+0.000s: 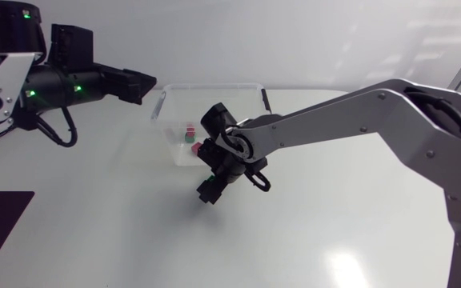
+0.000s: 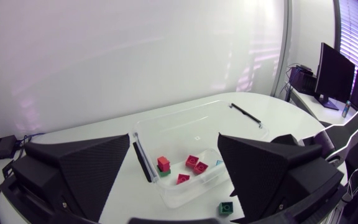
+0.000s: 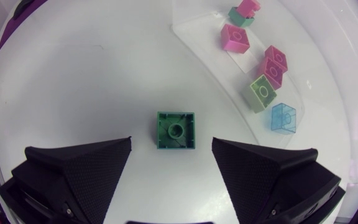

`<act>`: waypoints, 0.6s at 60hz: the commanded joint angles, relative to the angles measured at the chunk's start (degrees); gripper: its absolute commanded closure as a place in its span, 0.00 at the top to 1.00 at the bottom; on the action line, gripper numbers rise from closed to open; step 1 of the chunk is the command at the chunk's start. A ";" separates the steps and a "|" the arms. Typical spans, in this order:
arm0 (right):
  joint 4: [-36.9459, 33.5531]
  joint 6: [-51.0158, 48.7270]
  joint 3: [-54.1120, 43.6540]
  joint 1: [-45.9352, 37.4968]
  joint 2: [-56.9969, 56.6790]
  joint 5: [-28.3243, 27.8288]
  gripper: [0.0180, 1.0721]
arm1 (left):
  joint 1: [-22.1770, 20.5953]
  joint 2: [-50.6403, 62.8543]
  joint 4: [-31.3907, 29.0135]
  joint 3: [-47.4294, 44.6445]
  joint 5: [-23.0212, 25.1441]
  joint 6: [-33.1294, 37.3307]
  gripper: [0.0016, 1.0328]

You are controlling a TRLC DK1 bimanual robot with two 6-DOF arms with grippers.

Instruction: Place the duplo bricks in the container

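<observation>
The container (image 1: 211, 86) is a clear, open-topped plastic tub standing upright on the table (image 1: 94, 232). Inside lie several red bricks (image 2: 192, 161), a red-on-green stacked pair (image 2: 163, 163), a light green brick (image 3: 261, 92) and a translucent blue brick (image 3: 283, 117). One dark green brick (image 3: 176, 130) lies outside, on the table near the tub's wall (hollow underside up)

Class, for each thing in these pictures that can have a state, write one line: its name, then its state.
Clear plastic container, open, lidless, holding bricks.
Small green duplo brick, on the table outside the container, ungripped.
Red duplo bricks, inside the container.
Matte black left gripper, open, empty.
Matte black right gripper, open, over the green brick.
</observation>
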 commanded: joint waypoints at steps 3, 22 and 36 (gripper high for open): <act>-2.87 -0.22 2.83 0.51 2.38 0.57 0.86 | 0.75 -4.25 -0.20 -3.74 0.67 0.46 0.96; -10.87 0.22 8.45 0.51 5.19 0.48 0.78 | 2.07 -10.67 -0.81 -8.48 0.67 1.42 0.96; -13.77 0.84 12.14 0.51 7.39 0.57 0.71 | 2.69 -13.75 -0.90 -9.98 0.67 2.04 0.96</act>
